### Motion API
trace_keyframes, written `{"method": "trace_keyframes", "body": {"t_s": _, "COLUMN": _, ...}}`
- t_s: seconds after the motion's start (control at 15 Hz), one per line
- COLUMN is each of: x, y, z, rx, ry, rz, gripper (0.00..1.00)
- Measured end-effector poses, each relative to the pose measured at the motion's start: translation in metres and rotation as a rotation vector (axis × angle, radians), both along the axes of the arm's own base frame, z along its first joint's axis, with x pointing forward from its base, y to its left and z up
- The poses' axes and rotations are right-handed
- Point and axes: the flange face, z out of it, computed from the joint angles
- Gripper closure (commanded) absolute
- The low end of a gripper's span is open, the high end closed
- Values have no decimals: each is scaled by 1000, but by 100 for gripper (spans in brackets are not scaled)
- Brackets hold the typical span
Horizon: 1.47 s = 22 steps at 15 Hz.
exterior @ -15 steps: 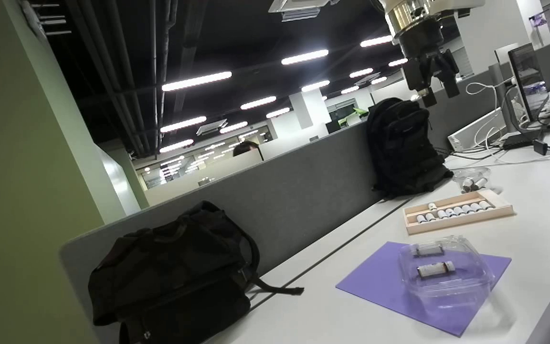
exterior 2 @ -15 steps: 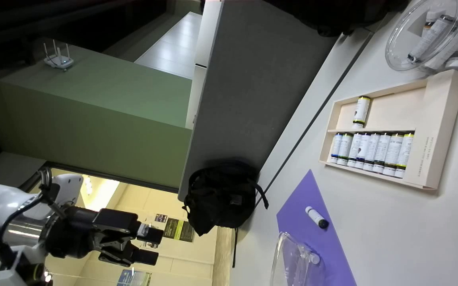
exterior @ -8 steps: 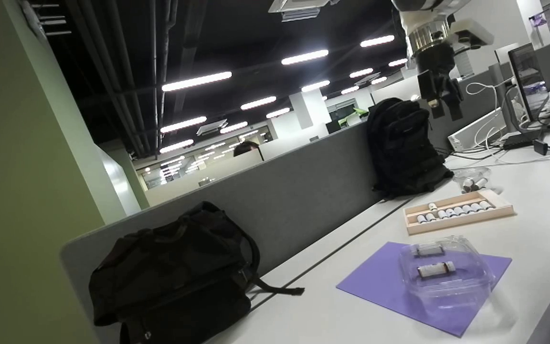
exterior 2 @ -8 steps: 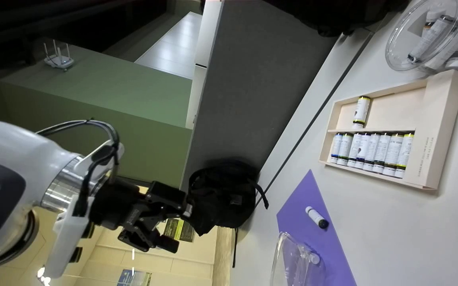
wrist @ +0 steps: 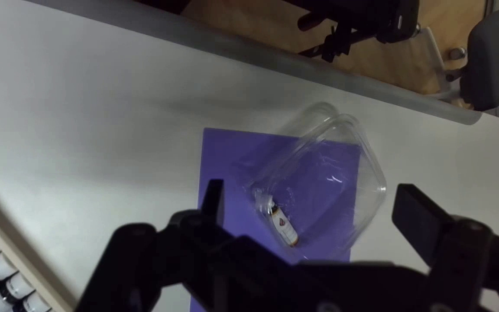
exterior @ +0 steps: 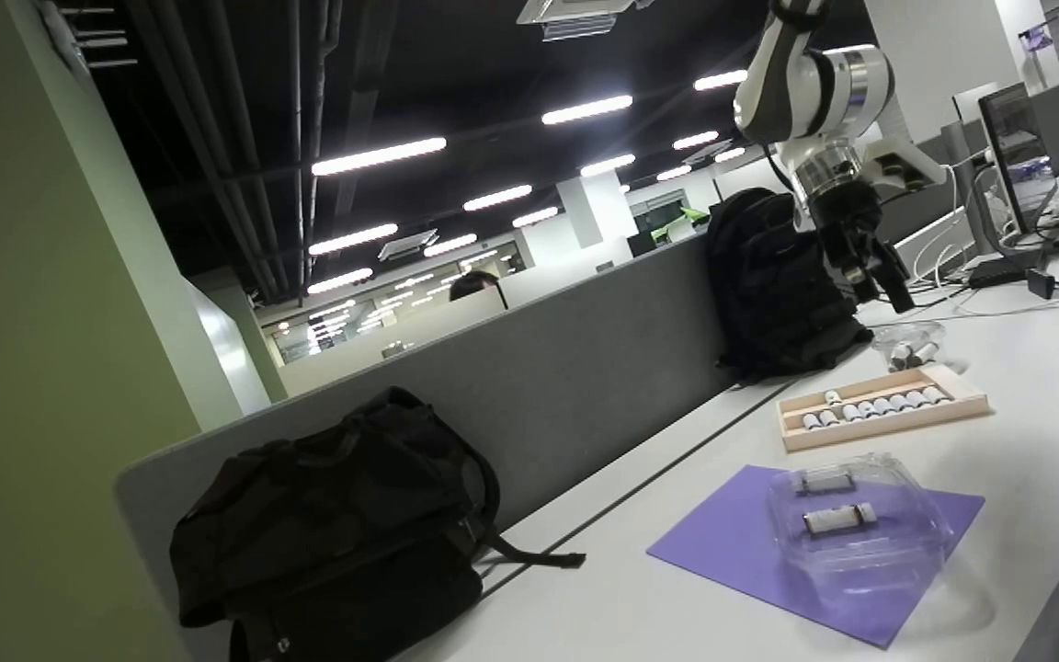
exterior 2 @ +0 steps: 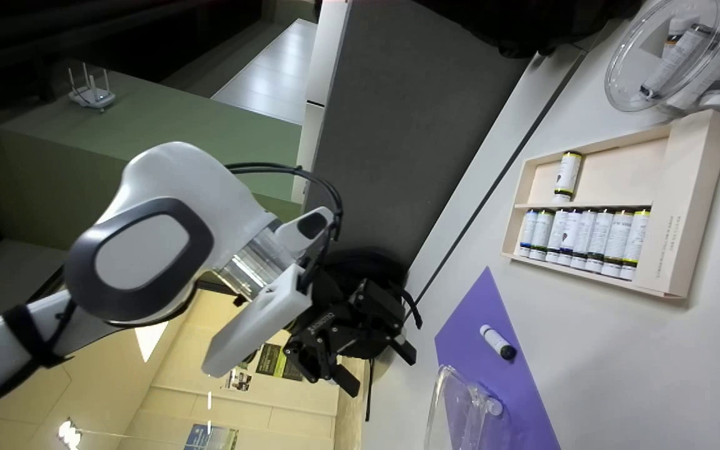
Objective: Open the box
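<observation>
The box [exterior: 916,529], small and clear, sits on a purple sheet [exterior: 723,538]. It is cut by the lower border in an exterior view [exterior 2: 438,406]. A white-labelled tube [wrist: 285,226] shows through its clear wall in the wrist view, where the box [wrist: 319,182] lies framed between my fingers. I cannot tell the lid's edge from the base. My gripper [exterior: 883,299] is well above the table, apart from the box. Its fingers stand wide apart with nothing between them, as the gripper [wrist: 312,208] shows in the wrist view and the gripper [exterior 2: 375,364] in an exterior view.
A wooden tray [exterior 2: 685,206] with several tubes stands beside the sheet, and a clear round container [exterior 2: 616,81] of tubes beyond it. A loose tube [exterior 2: 496,340] lies on the sheet. Backpacks [exterior: 336,524] lean on the grey partition [exterior: 603,368]. The table edge [wrist: 249,50] passes near the box.
My arm has come down from high up, and the gripper now tilts toward the table. In the exterior views it has moved to the right, and in one of them lower. The box and tubes have not moved.
</observation>
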Motion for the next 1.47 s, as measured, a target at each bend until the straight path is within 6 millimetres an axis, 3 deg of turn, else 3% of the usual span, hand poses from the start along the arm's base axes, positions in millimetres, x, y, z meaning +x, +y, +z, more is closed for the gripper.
{"method": "trace_keyframes", "body": {"t_s": 0.13, "x": 9, "y": 4, "z": -27, "rx": -10, "ry": 54, "rz": 10, "gripper": 0}}
{"method": "trace_keyframes", "body": {"t_s": 0.27, "x": 10, "y": 7, "z": -41, "rx": -9, "ry": 73, "rz": 21, "gripper": 0}}
{"method": "trace_keyframes", "body": {"t_s": 0.6, "x": 10, "y": 4, "z": -36, "rx": -8, "ry": 61, "rz": 15, "gripper": 0}}
{"method": "trace_keyframes", "body": {"t_s": 0.8, "x": 10, "y": 4, "z": -49, "rx": -8, "ry": 79, "rz": 17, "gripper": 0}}
{"method": "trace_keyframes", "body": {"t_s": 1.07, "x": 12, "y": 5, "z": -90, "rx": -34, "ry": 89, "rz": 75, "gripper": 0}}
{"method": "trace_keyframes", "body": {"t_s": 1.47, "x": 17, "y": 29, "z": -148, "rx": 9, "ry": 123, "rz": 189, "gripper": 0}}
